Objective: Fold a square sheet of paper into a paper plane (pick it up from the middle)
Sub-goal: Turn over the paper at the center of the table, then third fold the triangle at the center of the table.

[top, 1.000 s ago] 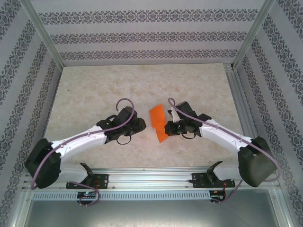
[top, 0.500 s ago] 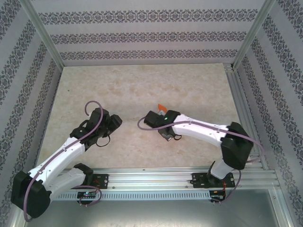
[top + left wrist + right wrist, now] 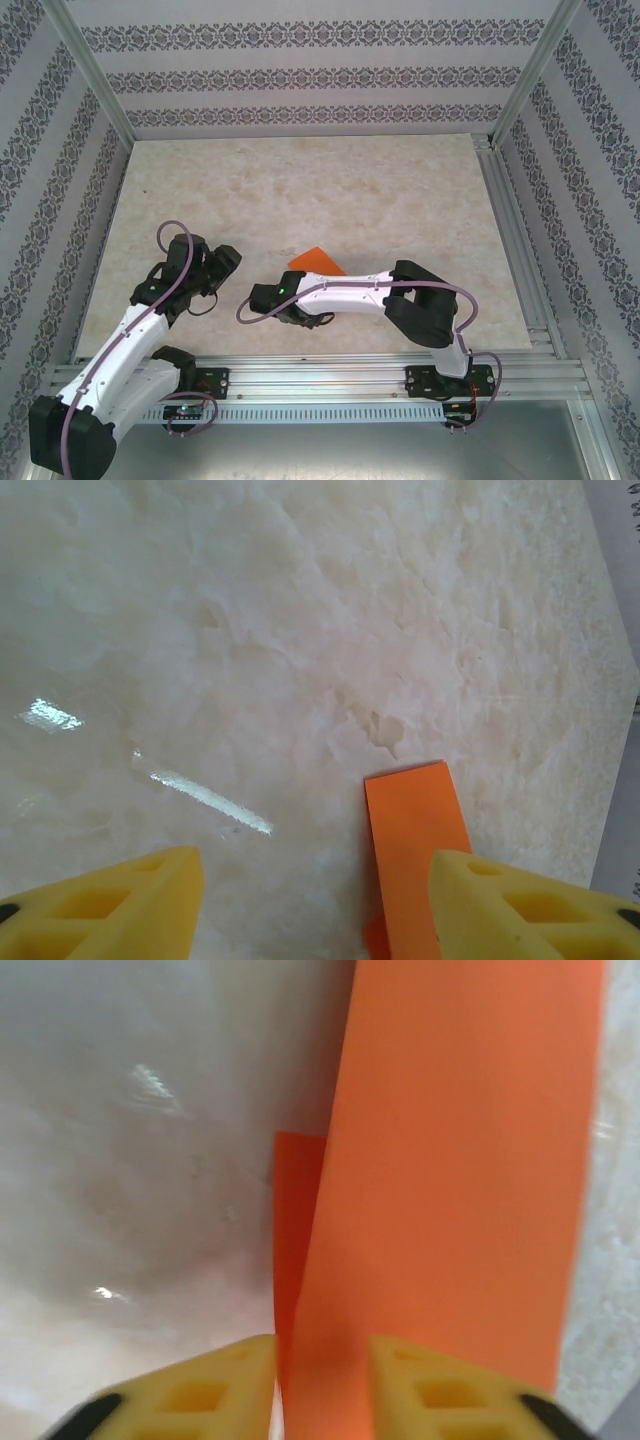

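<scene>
The right end effector (image 3: 322, 1365) has swept left and now stands slightly parted over the folded paper (image 3: 314, 261) lying on the near surface (image 3: 300, 180), while the left end effector (image 3: 315, 870) has backed off, wide and empty: crease likely pressed.

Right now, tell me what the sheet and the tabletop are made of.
Sheet: likely thin paper, matte bright orange; folded layers, crisp straight edges. Tabletop: pale marble-look surface, glossy, with glare streaks; stone or printed laminate, cannot tell.
</scene>
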Available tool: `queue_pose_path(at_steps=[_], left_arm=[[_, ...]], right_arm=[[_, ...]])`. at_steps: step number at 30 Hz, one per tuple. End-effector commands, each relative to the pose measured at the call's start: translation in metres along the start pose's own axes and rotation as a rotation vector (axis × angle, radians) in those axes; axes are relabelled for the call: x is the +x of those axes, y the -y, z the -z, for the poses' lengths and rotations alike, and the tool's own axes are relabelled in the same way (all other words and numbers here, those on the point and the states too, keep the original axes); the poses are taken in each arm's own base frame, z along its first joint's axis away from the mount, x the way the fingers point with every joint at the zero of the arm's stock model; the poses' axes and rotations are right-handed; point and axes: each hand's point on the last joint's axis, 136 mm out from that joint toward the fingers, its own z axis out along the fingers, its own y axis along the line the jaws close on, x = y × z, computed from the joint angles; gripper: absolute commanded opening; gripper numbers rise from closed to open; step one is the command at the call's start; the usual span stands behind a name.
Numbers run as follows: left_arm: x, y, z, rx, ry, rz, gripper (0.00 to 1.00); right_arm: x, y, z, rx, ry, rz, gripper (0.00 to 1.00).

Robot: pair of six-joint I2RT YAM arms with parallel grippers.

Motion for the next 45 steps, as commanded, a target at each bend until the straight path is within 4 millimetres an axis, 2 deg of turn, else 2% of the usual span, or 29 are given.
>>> queue_pose_path(at_steps=[1, 4, 6, 8, 10, 12, 15, 18, 20, 21, 22, 26, 33, 39, 45], left_arm=[[0.005, 0.001, -0.001, 0.023, -0.035, -0.019, 0.64], [0.008, 0.013, -0.004, 0.069, -0.064, -0.043, 0.65], [0.011, 0.023, -0.008, 0.101, -0.095, -0.056, 0.65], [0.018, 0.036, -0.011, 0.128, -0.134, -0.094, 0.64], [0.031, 0.048, -0.016, 0.126, -0.169, -0.153, 0.64], [0.048, 0.06, -0.021, 0.097, -0.21, -0.243, 0.65], [0.08, 0.075, -0.031, 0.001, -0.266, -0.418, 0.67], [0.108, 0.086, -0.041, -0.119, -0.293, -0.593, 0.66], [0.128, 0.094, -0.052, -0.164, -0.312, -0.685, 0.63], [0.137, 0.094, -0.062, -0.191, -0.332, -0.715, 0.56], [0.142, 0.094, -0.069, -0.226, -0.334, -0.726, 0.48], [0.153, 0.083, -0.099, -0.354, -0.345, -0.766, 0.32], [0.149, 0.055, -0.117, -0.457, -0.317, -0.737, 0.25], [0.157, 0.032, -0.135, -0.499, -0.355, -0.726, 0.2], [0.157, 0.016, -0.138, -0.528, -0.355, -0.717, 0.18]], right_arm=[[-0.018, -0.007, 0.022, -0.139, 0.094, -0.127, 0.41], [-0.02, 0.001, 0.039, -0.24, 0.18, -0.219, 0.53], [-0.018, 0.016, 0.051, -0.293, 0.247, -0.298, 0.54], [-0.011, 0.039, 0.053, -0.347, 0.302, -0.437, 0.55], [0.002, 0.058, 0.048, -0.435, 0.342, -0.587, 0.55], [0.018, 0.082, 0.034, -0.526, 0.374, -0.79, 0.55], [0.043, 0.1, 0.006, -0.72, 0.386, -1.062, 0.53], [0.051, 0.107, -0.002, -0.916, 0.433, -1.177, 0.49], [0.058, 0.107, -0.008, -0.939, 0.416, -1.196, 0.49], [0.063, 0.106, -0.012, -0.935, 0.394, -1.204, 0.49], [0.066, 0.104, -0.015, -0.936, 0.374, -1.209, 0.49], [0.068, 0.087, -0.022, -1.014, 0.345, -1.244, 0.51], [0.066, 0.072, -0.028, -1.098, 0.317, -1.276, 0.55], [0.056, 0.055, -0.031, -1.146, 0.28, -1.265, 0.55], [0.052, 0.045, -0.041, -1.107, 0.231, -1.272, 0.56]])
